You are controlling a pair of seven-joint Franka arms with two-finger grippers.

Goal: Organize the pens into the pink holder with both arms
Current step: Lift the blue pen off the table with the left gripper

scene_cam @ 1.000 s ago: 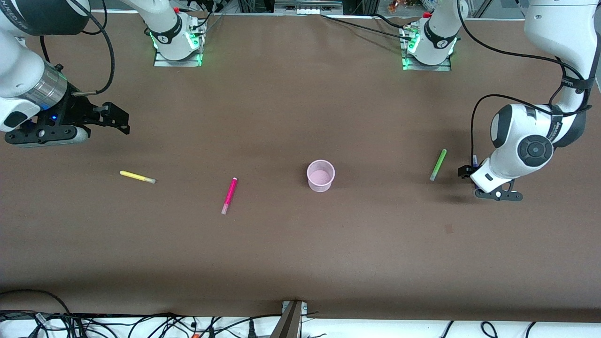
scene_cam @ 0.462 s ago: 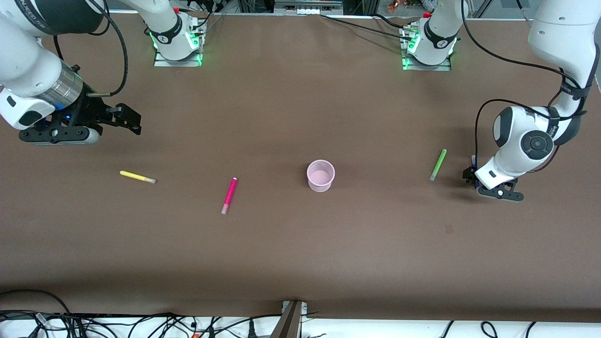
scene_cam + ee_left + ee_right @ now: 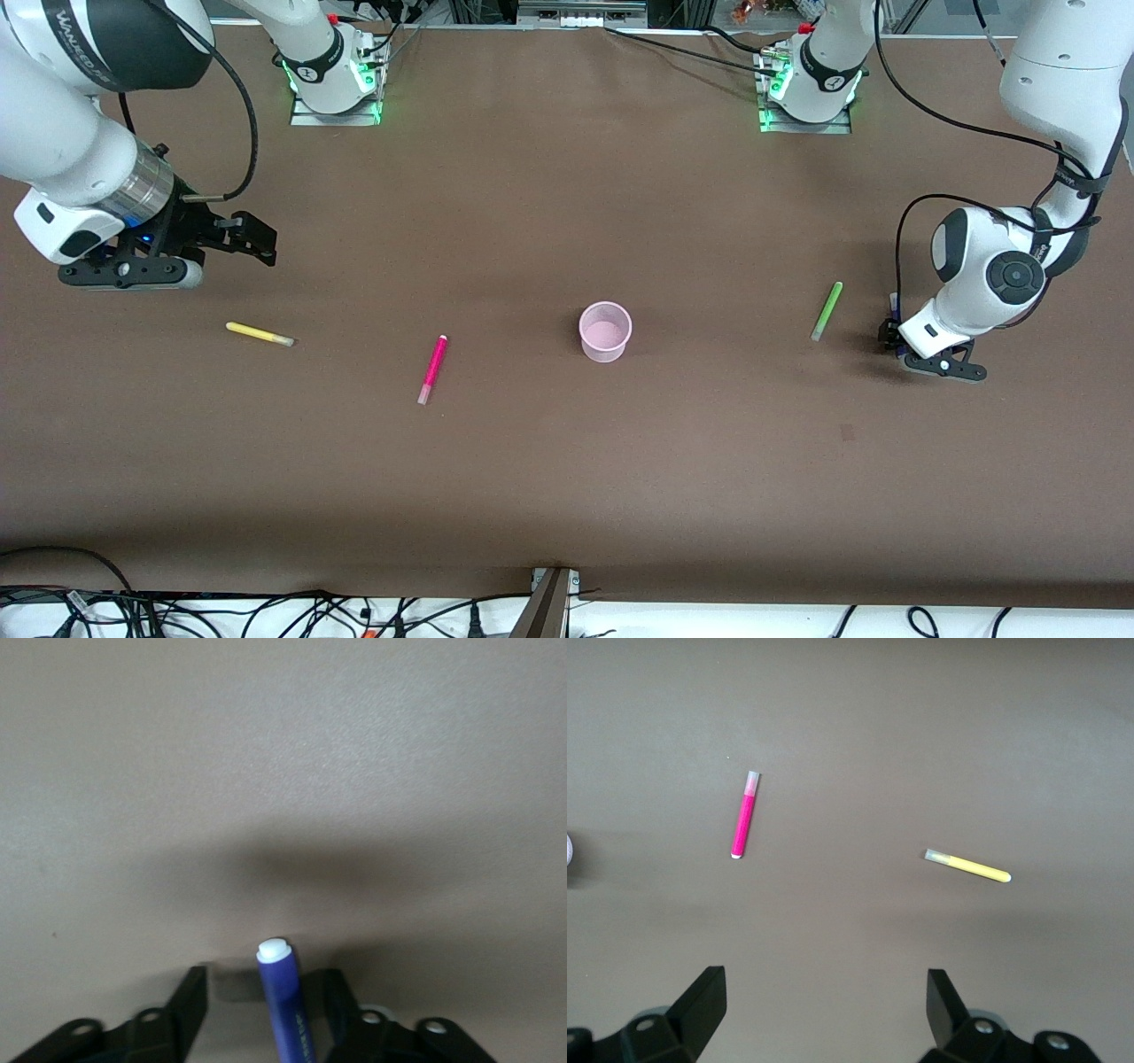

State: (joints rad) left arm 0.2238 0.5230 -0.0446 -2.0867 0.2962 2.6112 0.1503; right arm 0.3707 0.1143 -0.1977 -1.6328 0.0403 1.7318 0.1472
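The pink holder (image 3: 606,348) stands upright mid-table. The yellow pen (image 3: 259,334) and the magenta pen (image 3: 432,369) lie toward the right arm's end; both also show in the right wrist view, yellow pen (image 3: 967,867) and magenta pen (image 3: 743,814). The green pen (image 3: 827,311) lies toward the left arm's end. My left gripper (image 3: 889,335) is down at the table beside the green pen, open, with the purple pen (image 3: 285,1001) lying between its fingers. The purple pen is mostly hidden in the front view. My right gripper (image 3: 257,241) is open and empty, above the table near the yellow pen.
The brown table (image 3: 567,478) has wide bare room nearer the front camera. The two arm bases (image 3: 335,75) with green lights stand at the edge farthest from the front camera. Cables run along the table's near edge.
My right gripper has moved toward the table's middle and closer to the yellow pen. My left gripper has shifted slightly over the purple pen. The pens and holder have not moved.
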